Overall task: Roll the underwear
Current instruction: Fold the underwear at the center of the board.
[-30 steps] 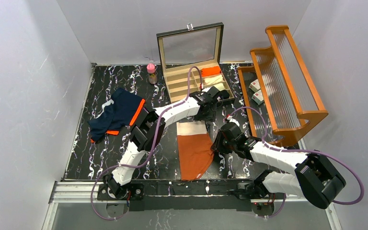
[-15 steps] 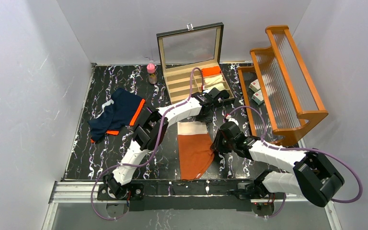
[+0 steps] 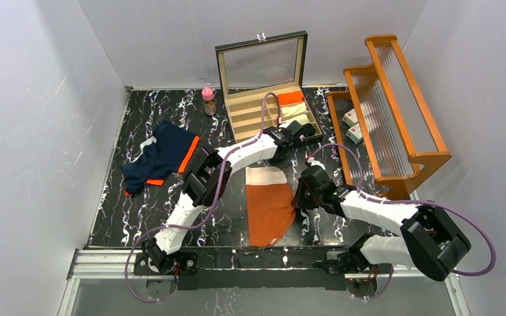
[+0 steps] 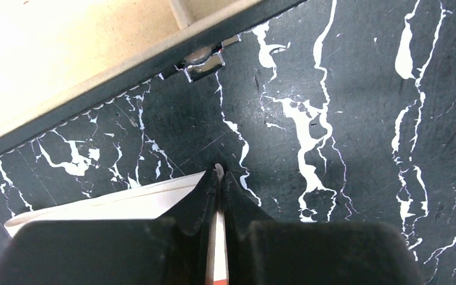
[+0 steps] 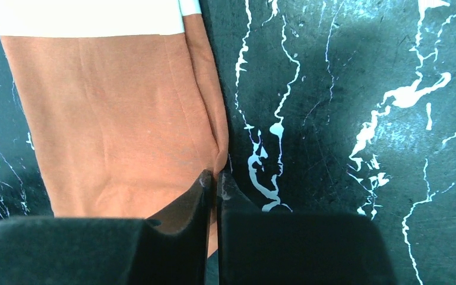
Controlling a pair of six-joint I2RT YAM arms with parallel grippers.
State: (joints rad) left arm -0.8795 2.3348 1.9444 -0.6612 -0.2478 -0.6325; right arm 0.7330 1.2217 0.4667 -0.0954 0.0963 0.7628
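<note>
From above, the rust-orange underwear point(image 3: 268, 207) lies flat at the centre of the black marbled worktop point(image 3: 138, 210). Its white waistband point(image 3: 265, 176) is toward the top of the frame. The navy underwear point(image 3: 160, 157) with orange trim lies crumpled at centre left, well apart from it. My left end effector point(image 3: 282, 160) is at the waistband's upper right corner. My right end effector point(image 3: 298, 197) is at the garment's right edge. From this height I cannot tell how either pair of jaws stands.

The left wrist view settles the first. My jaws are narrow, nearly touching, with a sliver of white waistband pinched between them at lower centre. The dark wall of a box point(image 4: 95, 101) with a metal latch point(image 4: 205, 59) runs across the upper left.

The right wrist view settles the second. My jaws are pressed almost together on the folded right edge of the orange cloth, at the lower middle of the frame. Bare worktop fills the right.
</note>
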